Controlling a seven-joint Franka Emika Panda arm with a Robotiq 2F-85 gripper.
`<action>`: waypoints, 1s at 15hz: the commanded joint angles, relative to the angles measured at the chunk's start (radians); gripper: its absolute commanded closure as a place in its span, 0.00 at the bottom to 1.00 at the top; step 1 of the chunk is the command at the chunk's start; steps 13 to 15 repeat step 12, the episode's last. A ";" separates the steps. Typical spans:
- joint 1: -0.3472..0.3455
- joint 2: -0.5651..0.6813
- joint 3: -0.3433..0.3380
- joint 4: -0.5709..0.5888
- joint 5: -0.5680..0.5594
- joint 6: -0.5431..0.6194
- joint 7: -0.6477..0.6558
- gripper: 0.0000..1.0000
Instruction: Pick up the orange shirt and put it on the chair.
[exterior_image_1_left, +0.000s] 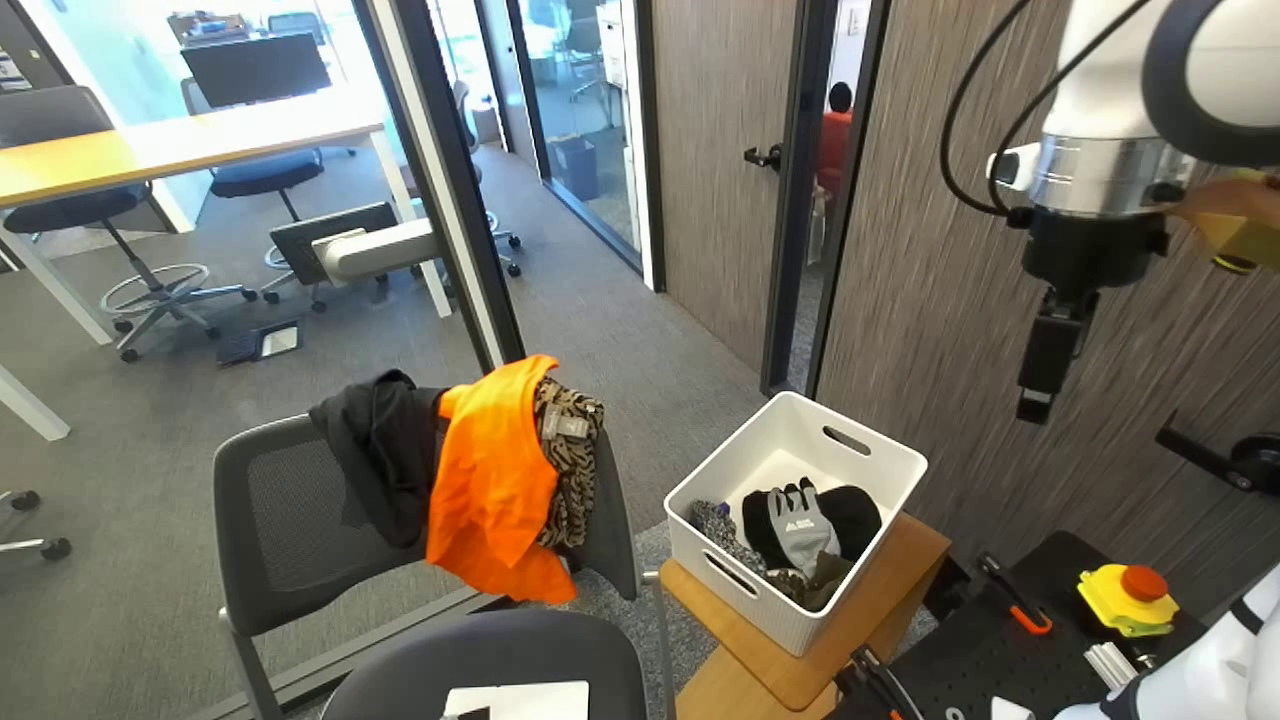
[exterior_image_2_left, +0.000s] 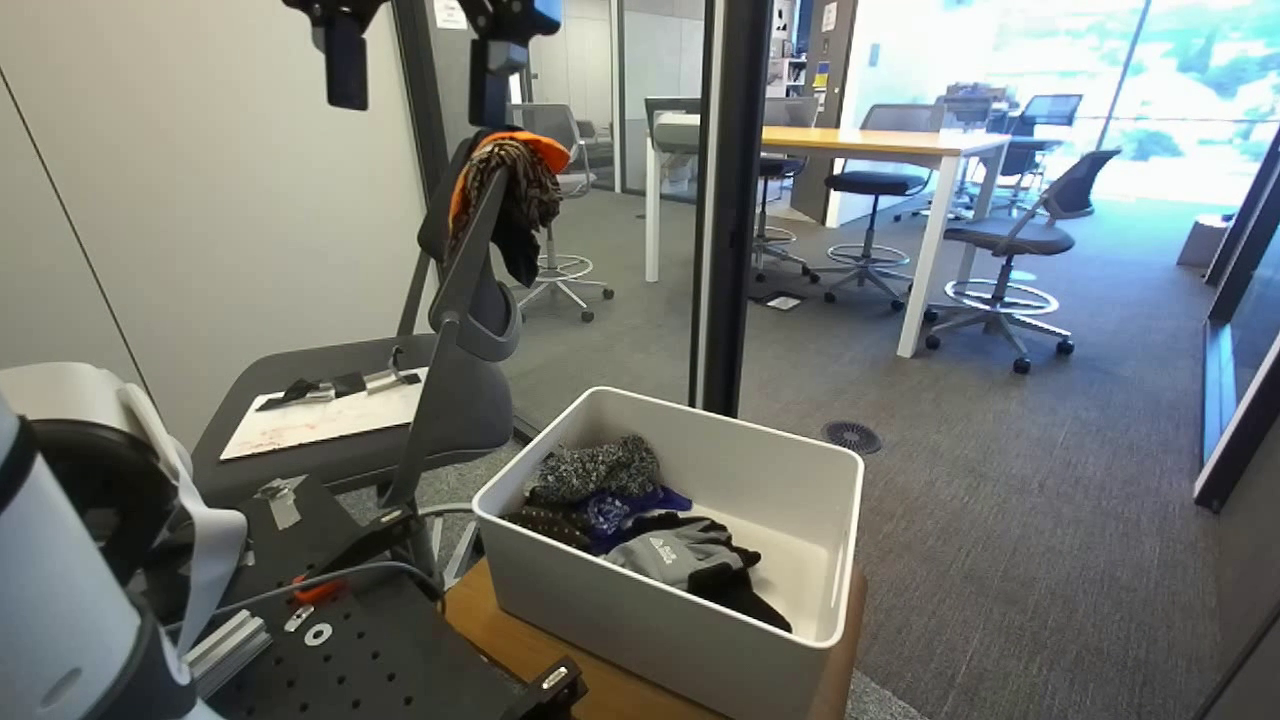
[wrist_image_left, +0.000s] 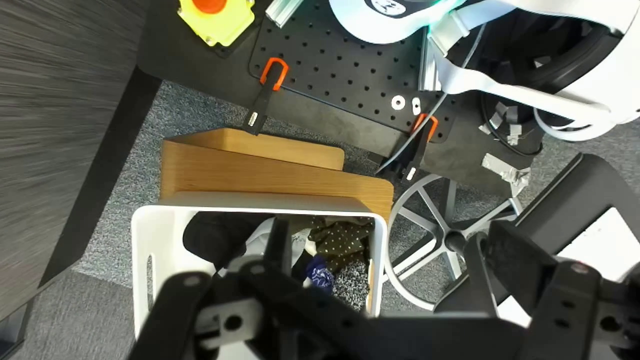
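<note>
We see the orange shirt (exterior_image_1_left: 495, 470) draped over the mesh-backed chair (exterior_image_1_left: 285, 510), between a black garment (exterior_image_1_left: 378, 450) and an animal-print garment (exterior_image_1_left: 574, 470), so we judge the placing done. Our Robotiq gripper (exterior_image_2_left: 418, 110) hangs wide and empty; next we need only park it clear.

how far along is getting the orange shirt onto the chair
Looks done: the orange shirt hangs over the back of the chair. In hand: nothing; the claw is open and empty. Left: probably nothing for this job; the gray glove lies in the white bin, but the task doesn't call for it.
</note>
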 joint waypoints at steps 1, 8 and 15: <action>-0.016 -0.218 -0.026 -0.113 -0.002 -0.007 -0.029 0.00; -0.020 -0.366 -0.057 -0.146 -0.010 -0.073 -0.016 0.00; -0.008 -0.356 -0.053 -0.148 -0.005 -0.078 -0.009 0.00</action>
